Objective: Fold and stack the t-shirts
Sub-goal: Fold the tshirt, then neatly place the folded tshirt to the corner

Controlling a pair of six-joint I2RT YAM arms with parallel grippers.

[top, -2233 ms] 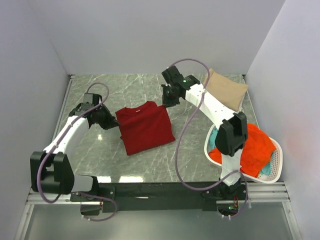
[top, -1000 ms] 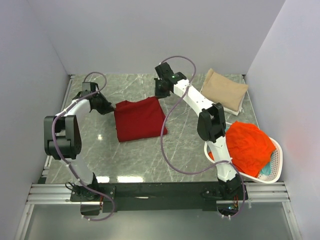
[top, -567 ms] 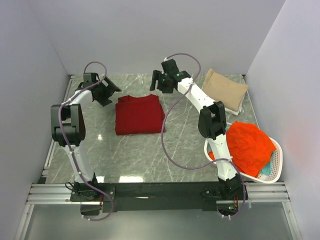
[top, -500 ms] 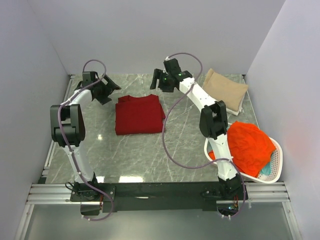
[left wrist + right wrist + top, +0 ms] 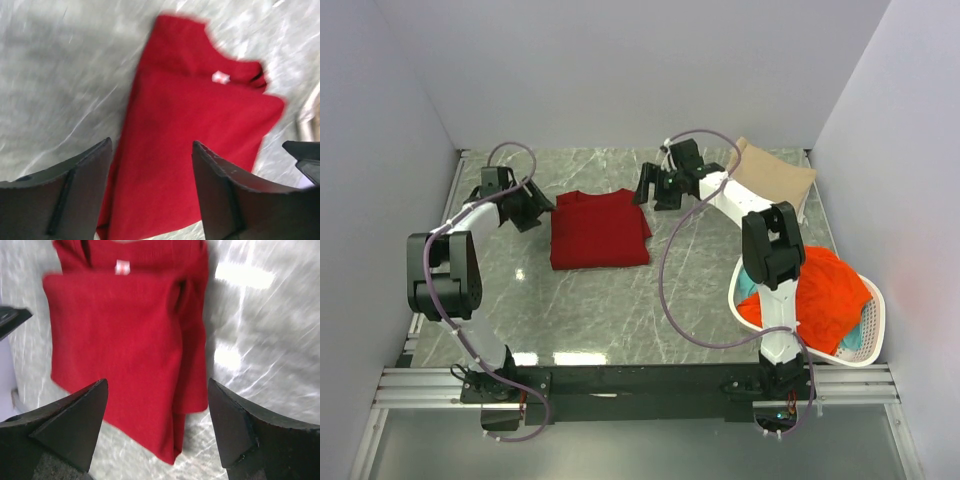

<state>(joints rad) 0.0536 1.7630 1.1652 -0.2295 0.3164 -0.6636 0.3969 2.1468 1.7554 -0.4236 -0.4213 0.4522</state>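
Observation:
A dark red t-shirt (image 5: pixel 599 229) lies folded flat on the marble table, its small neck label (image 5: pixel 220 77) showing near the collar. My left gripper (image 5: pixel 542 205) hovers open just left of the shirt's top left corner, nothing between its fingers (image 5: pixel 85 170). To the right of the shirt's top right corner, my right gripper (image 5: pixel 645 190) stands open and empty, its fingers (image 5: pixel 232 415) spread wide above the shirt's right edge (image 5: pixel 192 355). A tan t-shirt (image 5: pixel 772 180) lies folded at the back right. Bright orange-red t-shirt cloth (image 5: pixel 830 295) and a bit of teal (image 5: pixel 748 282) fill the basket.
A white oval laundry basket (image 5: pixel 875 330) sits at the right front edge of the table. Grey walls close in the table on three sides. The arms' cables (image 5: pixel 670 270) loop above the table surface.
Both grippers let go of the dark red t-shirt and opened. The shirt now lies squared on the table. The right gripper came down; the left lowered slightly beside the shirt.

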